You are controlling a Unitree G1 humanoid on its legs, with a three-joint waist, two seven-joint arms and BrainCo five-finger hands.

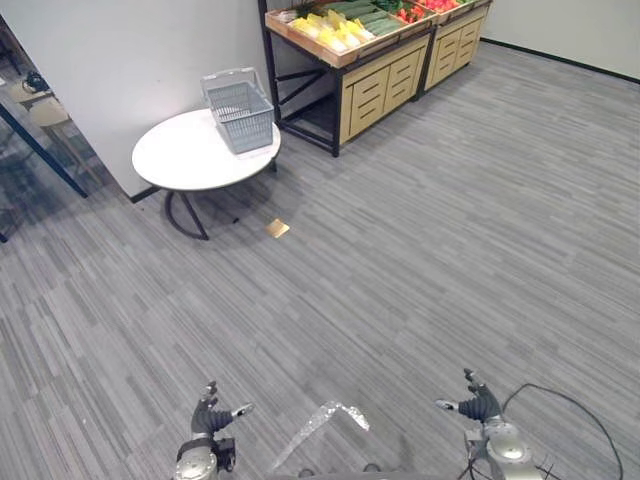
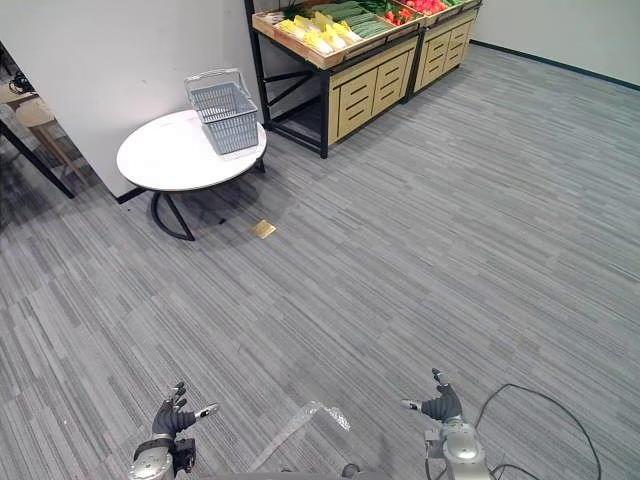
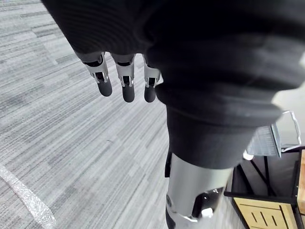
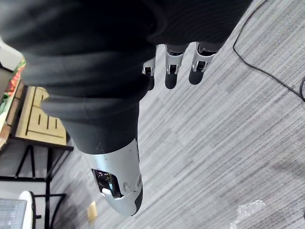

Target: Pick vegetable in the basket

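A grey wire basket (image 1: pixel 240 112) stands on a round white table (image 1: pixel 185 158) at the far left, by the wall. Behind it a wooden produce stand (image 1: pixel 370 80) carries yellow, green and red vegetables (image 1: pixel 345 22) in its top trays. My left hand (image 1: pixel 212 415) hovers low at the bottom left, fingers relaxed and holding nothing. Low at the bottom right, my right hand (image 1: pixel 477 404) is likewise open and empty. Both hands are far from the basket and the stand, over the grey floor. Their straight fingers (image 3: pixel 124 78) (image 4: pixel 171 64) show in the wrist views.
A small tan tile (image 1: pixel 277 229) lies on the floor near the table's legs. A strip of clear plastic (image 1: pixel 320 422) lies on the floor between my hands. Wide grey carpet spreads between me and the table. A dark frame (image 1: pixel 40 150) stands at the far left.
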